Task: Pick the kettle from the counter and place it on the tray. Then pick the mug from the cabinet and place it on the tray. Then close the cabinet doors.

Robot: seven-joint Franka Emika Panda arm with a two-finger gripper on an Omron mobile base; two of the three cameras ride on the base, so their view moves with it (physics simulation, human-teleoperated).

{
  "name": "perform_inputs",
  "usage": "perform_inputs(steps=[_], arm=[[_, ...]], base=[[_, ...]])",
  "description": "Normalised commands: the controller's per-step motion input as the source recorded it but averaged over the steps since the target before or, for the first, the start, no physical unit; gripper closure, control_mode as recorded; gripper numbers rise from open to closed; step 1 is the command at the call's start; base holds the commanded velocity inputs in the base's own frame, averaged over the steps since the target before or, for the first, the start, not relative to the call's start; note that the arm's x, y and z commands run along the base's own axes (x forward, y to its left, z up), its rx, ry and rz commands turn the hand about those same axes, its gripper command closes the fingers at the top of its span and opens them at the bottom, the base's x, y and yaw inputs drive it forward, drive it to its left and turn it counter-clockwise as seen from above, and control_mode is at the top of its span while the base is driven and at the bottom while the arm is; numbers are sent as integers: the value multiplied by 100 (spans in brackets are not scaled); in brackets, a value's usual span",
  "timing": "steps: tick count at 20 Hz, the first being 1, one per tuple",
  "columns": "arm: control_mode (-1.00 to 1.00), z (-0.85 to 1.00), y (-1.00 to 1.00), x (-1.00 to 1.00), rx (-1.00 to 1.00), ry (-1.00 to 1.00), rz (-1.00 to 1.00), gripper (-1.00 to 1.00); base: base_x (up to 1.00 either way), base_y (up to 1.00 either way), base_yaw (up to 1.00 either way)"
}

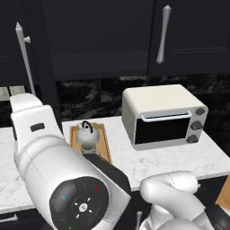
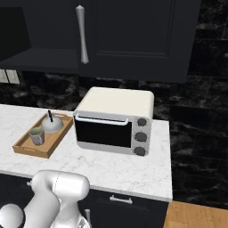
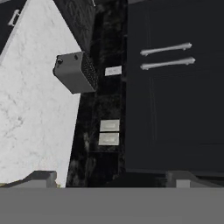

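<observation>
Light-brown wood forms the rectangular tray (image 2: 26, 149), which has a raised rim and lies flat on the white, grey-veined marble counter (image 2: 129, 171), just left of the toaster oven (image 2: 115, 121) as the right base view shows it. Inside the tray stand the squat, rounded silver-grey kettle (image 2: 52, 124) with its black arched handle, at the end nearer the wall, and the small pale mug (image 2: 36, 136) with a greenish interior, at the end nearer the counter's front edge. The two stand close together; contact cannot be judged. The toaster oven is a cream box with rounded corners, a dark glass door, a silver bar handle and three round knobs. Above it hangs the black cabinet (image 2: 133, 40), its flat doors carrying long silver bar handles; the door (image 1: 38, 67) left of the tray stands open. In the hand view the gripper (image 3: 111, 180) has its dark fingertips spread wide, holding nothing, facing a pair of closed black doors and a grey boxy appliance (image 3: 75, 72) on the marble.
</observation>
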Motion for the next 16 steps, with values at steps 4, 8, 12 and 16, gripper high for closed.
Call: perform_inputs(steps=[4,8,12,16], arm=[[-100,0,10,23,0,0,-14,-100],[-100,0,20,24,0,0,0,-100],[-100,0,17,24,0,0,-1,-100],[-100,-2,9,26,0,0,-2,-100]], base=[[0,0,0],[0,0,0],[0,0,0],[0,0,0]])
